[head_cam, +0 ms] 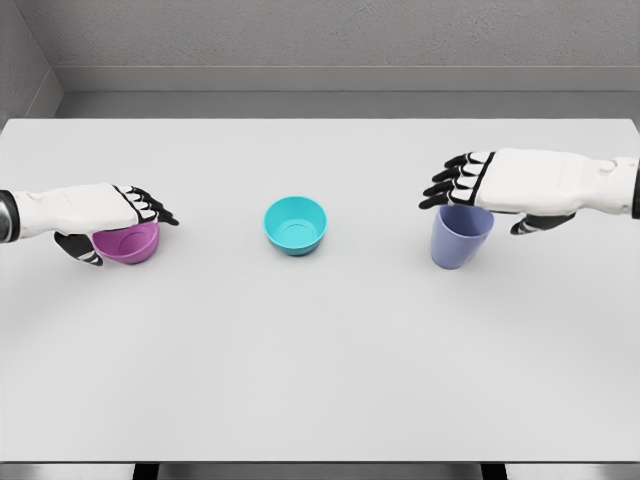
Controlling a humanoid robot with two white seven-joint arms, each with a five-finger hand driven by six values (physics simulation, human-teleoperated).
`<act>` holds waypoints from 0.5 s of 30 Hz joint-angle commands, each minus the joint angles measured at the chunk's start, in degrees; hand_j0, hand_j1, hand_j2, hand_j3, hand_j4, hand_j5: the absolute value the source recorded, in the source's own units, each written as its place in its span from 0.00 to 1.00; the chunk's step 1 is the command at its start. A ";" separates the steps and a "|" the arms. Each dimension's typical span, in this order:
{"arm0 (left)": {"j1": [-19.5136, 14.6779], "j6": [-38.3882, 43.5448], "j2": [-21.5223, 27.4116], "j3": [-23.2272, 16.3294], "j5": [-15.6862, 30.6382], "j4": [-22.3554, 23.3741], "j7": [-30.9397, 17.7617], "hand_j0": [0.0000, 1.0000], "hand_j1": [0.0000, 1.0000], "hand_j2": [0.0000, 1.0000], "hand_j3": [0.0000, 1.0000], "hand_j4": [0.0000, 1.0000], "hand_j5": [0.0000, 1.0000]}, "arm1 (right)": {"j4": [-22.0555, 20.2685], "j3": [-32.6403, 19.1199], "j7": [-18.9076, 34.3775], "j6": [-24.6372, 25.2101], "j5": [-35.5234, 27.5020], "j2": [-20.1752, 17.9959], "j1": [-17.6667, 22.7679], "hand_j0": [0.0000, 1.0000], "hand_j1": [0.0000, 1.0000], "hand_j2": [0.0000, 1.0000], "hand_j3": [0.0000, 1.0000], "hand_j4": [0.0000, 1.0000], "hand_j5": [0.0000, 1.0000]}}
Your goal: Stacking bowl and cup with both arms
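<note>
Near the table's [320, 400] left edge, your left hand [95, 212] hovers flat over the purple bowl [130, 243]; close around its rim squarely. Right hand [510, 185], fingers extended, sits over the blue cup [460, 237]; the teal bowl [295, 224] waits mid-table.

Three vessels in row across table [320, 380]. Leftmost bowl [130, 243] under left hand [95, 210]. Middle bowl [295, 224] alone at centre. Cup [460, 237] at right, upright, right hand [520, 182] over its rim. All well apart.
</note>
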 commanded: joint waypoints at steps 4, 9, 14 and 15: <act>0.00 0.12 -0.32 0.02 0.01 0.45 -0.01 1.00 1.00 1.00 1.00 1.00 1.00 | 0.04 0.55 -0.03 0.16 0.64 0.28 0.00 1.00 1.00 1.00 1.00 1.00 1.00; -0.09 0.12 -0.40 0.11 -0.08 1.24 -0.01 1.00 1.00 1.00 1.00 1.00 1.00 | 1.10 0.99 -0.03 0.16 0.72 0.28 0.00 1.00 1.00 1.00 1.00 1.00 1.00; -0.09 0.12 -0.40 0.02 -0.78 1.33 -0.01 1.00 1.00 1.00 1.00 1.00 1.00 | 2.07 1.08 -0.03 0.16 0.90 0.72 -0.44 1.00 1.00 1.00 1.00 1.00 1.00; -0.09 0.12 -0.84 0.02 -0.87 1.33 -0.01 1.00 1.00 1.00 1.00 1.00 1.00 | 2.07 0.99 -0.03 0.16 0.90 0.72 -0.44 1.00 1.00 1.00 1.00 1.00 1.00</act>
